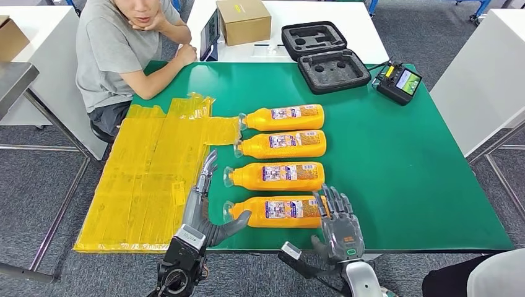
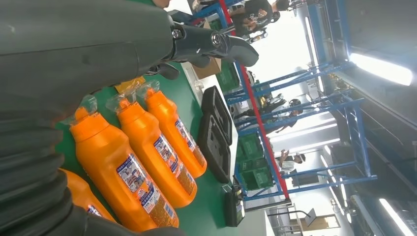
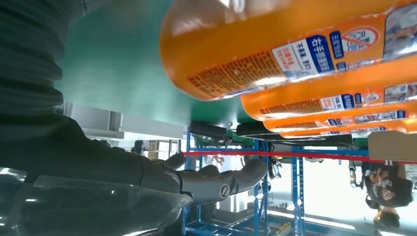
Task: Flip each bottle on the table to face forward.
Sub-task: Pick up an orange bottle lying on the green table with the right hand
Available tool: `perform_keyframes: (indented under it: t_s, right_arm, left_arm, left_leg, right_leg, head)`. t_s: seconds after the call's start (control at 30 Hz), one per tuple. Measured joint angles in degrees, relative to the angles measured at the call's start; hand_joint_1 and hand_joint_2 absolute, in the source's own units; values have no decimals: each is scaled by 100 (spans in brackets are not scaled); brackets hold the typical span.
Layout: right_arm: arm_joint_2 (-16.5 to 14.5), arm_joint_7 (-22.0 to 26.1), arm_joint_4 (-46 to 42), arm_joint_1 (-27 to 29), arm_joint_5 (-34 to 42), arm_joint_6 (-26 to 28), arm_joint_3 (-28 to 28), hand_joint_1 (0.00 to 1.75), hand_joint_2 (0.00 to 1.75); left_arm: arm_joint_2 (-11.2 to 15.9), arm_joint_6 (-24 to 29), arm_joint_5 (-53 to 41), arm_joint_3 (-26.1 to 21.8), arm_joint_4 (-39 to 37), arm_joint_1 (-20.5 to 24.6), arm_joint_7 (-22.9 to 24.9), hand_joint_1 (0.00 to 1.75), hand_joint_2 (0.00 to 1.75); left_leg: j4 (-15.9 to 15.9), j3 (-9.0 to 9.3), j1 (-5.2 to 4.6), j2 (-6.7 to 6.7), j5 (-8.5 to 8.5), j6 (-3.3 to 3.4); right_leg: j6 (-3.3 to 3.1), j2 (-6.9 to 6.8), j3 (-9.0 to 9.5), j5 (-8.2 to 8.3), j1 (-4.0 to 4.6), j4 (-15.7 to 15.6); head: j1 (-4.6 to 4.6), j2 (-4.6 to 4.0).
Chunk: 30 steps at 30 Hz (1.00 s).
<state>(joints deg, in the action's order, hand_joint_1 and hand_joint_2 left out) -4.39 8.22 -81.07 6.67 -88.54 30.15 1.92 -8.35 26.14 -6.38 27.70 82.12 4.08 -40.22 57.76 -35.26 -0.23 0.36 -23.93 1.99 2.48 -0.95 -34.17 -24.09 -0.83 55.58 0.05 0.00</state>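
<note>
nearest bottle (image 1: 277, 211) lies between open, empty left robot hand (image 1: 207, 201) and right robot hand (image 1: 337, 221).

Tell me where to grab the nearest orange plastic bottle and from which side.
Grip the nearest orange plastic bottle at both ends: the left robot hand at its clear-capped neck, the right robot hand at its flat base. It lies on its side, ends exposed, another bottle close behind.

Head view looks down from high; both turned wrist views closely share the orange bottles (image 1: 280, 176).
</note>
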Motion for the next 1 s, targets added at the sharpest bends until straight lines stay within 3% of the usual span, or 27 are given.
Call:
perform_keyframes:
  t_s: [0.43, 1.0]
  right_arm:
    - [108, 249, 564, -389, 285, 140, 1, 0, 175]
    - [141, 329, 771, -502, 392, 144, 1, 0, 175]
  left_arm:
    - [0, 9, 15, 88, 9, 6, 0, 0, 175]
    - [-2, 9, 39, 96, 9, 20, 0, 0, 175]
  left_leg:
    - [0, 0, 0, 0, 0, 0]
    - [0, -1, 0, 0, 0, 0]
  right_leg:
    - [0, 0, -1, 0, 0, 0]
    - [0, 0, -1, 0, 0, 0]
  head:
    - [-1, 0]
    - [-1, 0]
